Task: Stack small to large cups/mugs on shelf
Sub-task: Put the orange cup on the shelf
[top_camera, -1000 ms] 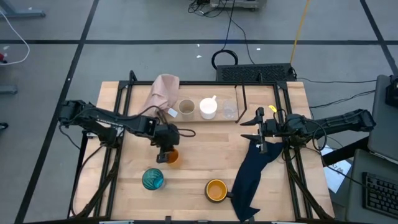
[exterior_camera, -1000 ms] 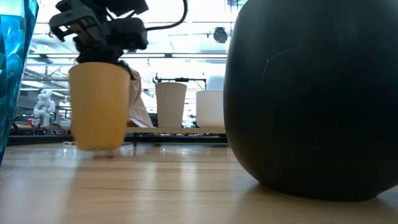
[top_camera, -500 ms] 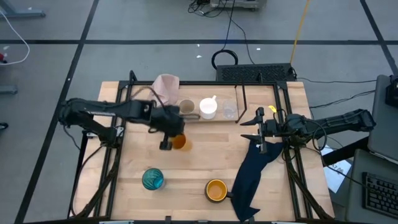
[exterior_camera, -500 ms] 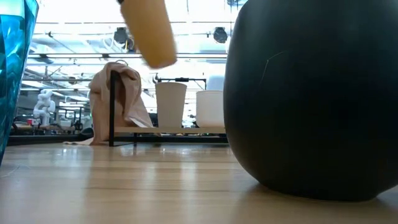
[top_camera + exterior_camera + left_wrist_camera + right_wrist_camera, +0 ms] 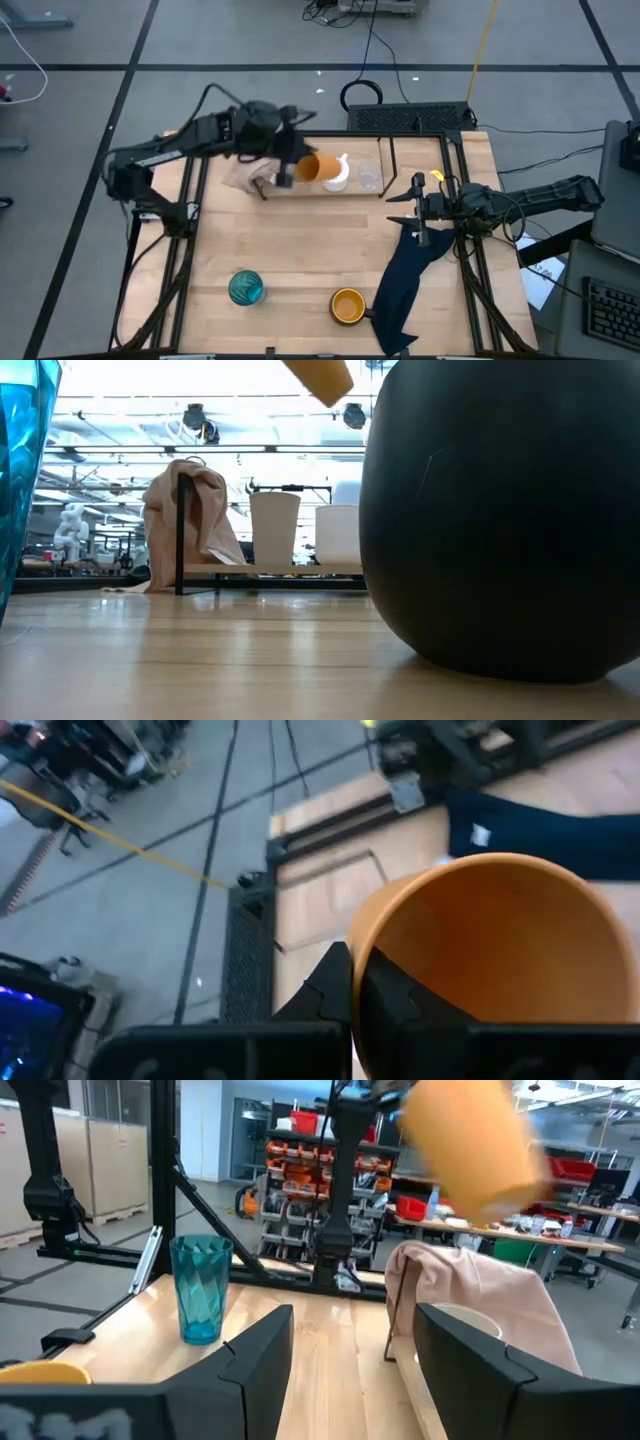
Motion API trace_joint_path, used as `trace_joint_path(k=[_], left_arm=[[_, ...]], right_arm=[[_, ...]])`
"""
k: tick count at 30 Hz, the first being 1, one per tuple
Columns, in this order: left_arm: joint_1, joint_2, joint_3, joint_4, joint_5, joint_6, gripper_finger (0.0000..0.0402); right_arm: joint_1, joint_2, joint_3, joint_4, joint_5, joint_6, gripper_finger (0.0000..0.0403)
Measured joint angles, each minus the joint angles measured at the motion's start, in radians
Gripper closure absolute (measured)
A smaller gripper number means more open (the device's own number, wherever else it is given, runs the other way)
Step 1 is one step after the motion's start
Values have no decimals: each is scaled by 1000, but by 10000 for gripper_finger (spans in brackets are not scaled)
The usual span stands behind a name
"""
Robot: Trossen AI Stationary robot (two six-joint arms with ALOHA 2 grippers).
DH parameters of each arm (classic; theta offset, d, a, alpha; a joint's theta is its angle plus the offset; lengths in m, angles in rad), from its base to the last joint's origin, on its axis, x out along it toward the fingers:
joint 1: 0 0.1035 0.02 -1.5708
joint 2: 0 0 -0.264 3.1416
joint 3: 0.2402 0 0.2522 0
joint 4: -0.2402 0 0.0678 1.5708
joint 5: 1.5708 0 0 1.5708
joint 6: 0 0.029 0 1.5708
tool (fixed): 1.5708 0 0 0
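Orange cup (image 5: 307, 167) tilting sideways, upper centre of high view, above rack (image 5: 330, 188), left gripper (image 5: 284, 170) pinching its rim. Right gripper (image 5: 412, 213) idling centre right over navy cloth (image 5: 405, 280), fingers parted, holding nothing.

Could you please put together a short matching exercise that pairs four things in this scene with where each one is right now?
Things:
1. small orange cup
2. teal glass
3. white mug
4. navy cloth

Places:
A. standing on the shelf
B. held tilted in the air by the left gripper
C. draped on the table below the right gripper
D. standing on the table's near left part

Pairs: 1-B, 2-D, 3-A, 4-C
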Motion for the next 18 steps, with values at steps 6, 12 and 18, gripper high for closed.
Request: trace_joint_path(k=[6, 12, 18], left_arm=[[72, 142, 190, -74, 71, 29, 398], [60, 193, 272, -135, 106, 72, 399], [32, 192, 272, -150, 172, 69, 399]], right_arm=[[0, -6, 0, -16, 3, 8, 206], [-2, -18, 0, -11, 58, -45, 206], [-10, -13, 0, 48, 214, -119, 206]])
